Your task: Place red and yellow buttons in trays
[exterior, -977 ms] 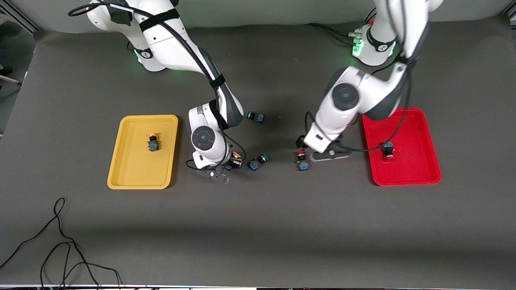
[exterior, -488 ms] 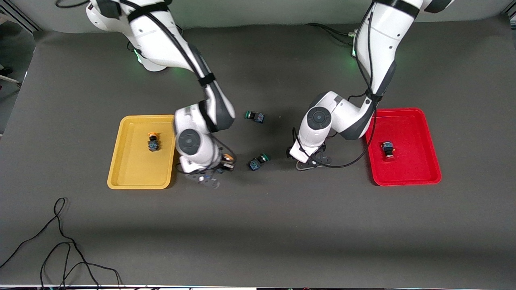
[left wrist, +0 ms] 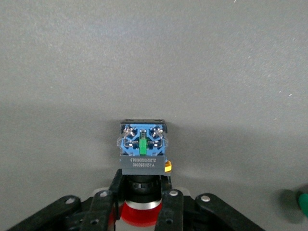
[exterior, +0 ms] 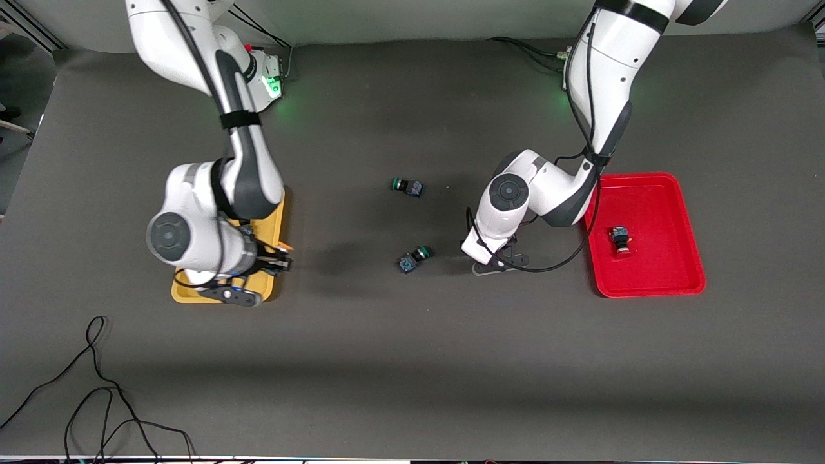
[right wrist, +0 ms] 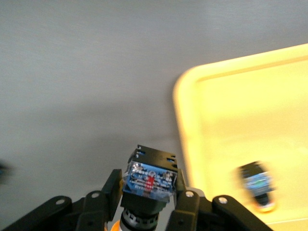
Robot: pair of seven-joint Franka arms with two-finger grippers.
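My right gripper (exterior: 277, 261) is shut on a yellow button (right wrist: 150, 180) and holds it over the yellow tray's (exterior: 278, 212) rim nearest the table's middle. The right wrist view shows its fingers (right wrist: 115, 179) on the button's black body, the tray (right wrist: 240, 115) beside it, and another yellow button (right wrist: 257, 188) lying in the tray. My left gripper (exterior: 493, 261) is low on the mat between the red tray (exterior: 644, 285) and the table's middle, shut on a red button (left wrist: 143, 149). A second red button (exterior: 621, 240) lies in the red tray.
Two green-capped buttons lie on the mat mid-table, one (exterior: 407, 186) farther from the front camera, one (exterior: 412, 258) nearer and close to my left gripper. Loose black cables (exterior: 97, 386) lie near the front edge at the right arm's end.
My right arm has carried the yellow button from mid-table over to the yellow tray's rim. My left gripper has come down over the red button and its fingers now grip it.
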